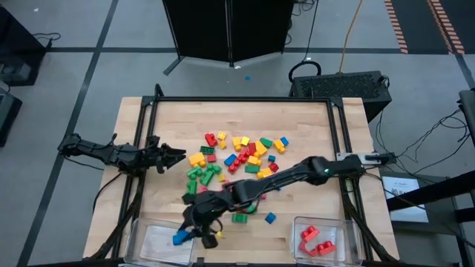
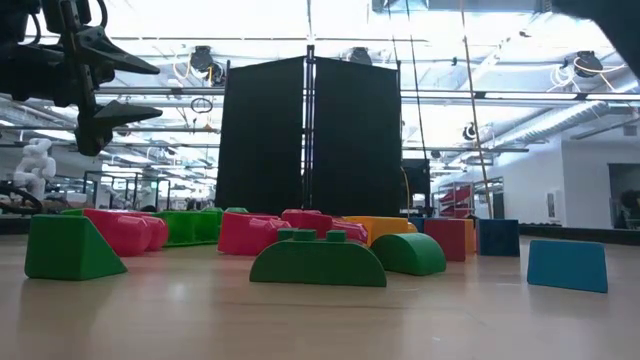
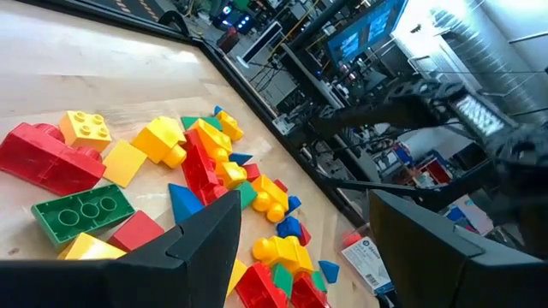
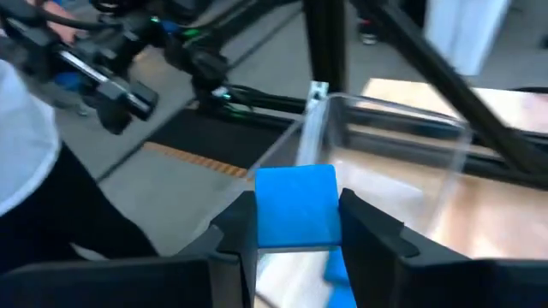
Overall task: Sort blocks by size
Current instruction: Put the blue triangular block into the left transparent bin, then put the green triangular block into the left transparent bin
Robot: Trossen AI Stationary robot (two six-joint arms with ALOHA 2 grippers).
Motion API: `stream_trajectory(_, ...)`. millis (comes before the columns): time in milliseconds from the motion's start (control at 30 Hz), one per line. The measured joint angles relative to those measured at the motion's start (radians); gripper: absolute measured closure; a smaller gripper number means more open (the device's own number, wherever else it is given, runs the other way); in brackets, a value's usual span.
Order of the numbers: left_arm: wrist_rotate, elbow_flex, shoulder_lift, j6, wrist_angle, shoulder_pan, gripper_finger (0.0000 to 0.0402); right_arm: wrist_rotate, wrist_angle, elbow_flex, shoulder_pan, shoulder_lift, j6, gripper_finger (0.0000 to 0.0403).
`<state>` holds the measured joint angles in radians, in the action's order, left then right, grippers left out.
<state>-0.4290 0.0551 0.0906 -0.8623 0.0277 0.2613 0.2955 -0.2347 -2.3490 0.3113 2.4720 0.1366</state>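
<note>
A pile of red, yellow, green and blue blocks [image 1: 237,156] lies on the middle of the wooden table [image 1: 312,126]. It also shows in the low view [image 2: 310,255] and the left wrist view [image 3: 197,162]. My right gripper [image 1: 191,233] reaches to the near left and is shut on a blue block [image 4: 295,210] over the left clear bin [image 1: 156,243]. My left gripper [image 1: 177,156] is open and empty, hovering left of the pile, and shows in the low view [image 2: 120,88] above the table. My right gripper pinches the blue block between its two fingers, one on each of two opposite sides [image 4: 264,218]. The block stands out past the fingertips, lifted clear above the bin's rim [image 4: 385,115].
A second clear bin [image 1: 341,230] at the near right holds several red blocks [image 1: 315,241]. A blue block [image 1: 270,218] and a green one [image 1: 240,217] lie loose near the right arm. A black frame edges the table.
</note>
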Motion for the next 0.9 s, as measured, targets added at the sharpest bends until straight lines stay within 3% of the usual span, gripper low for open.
stream_trajectory(167,0.000,0.000,0.001,0.000,0.001,0.000,0.0146,0.076,0.207,0.036,-0.003,0.061,0.078,0.0292)
stream_trajectory(567,0.000,0.000,0.004,0.003,0.016,0.000,0.0146,0.076,0.193,0.036,-0.001,0.113,0.053,0.0290)
stream_trajectory(733,-0.001,0.000,0.005,0.003,0.008,0.000,0.0146,-0.025,0.154,0.037,-0.001,0.118,0.041,0.0206)
stream_trajectory(900,-0.002,0.000,0.005,0.003,0.007,0.000,0.0146,-0.036,0.149,0.020,-0.010,0.117,0.046,0.0128)
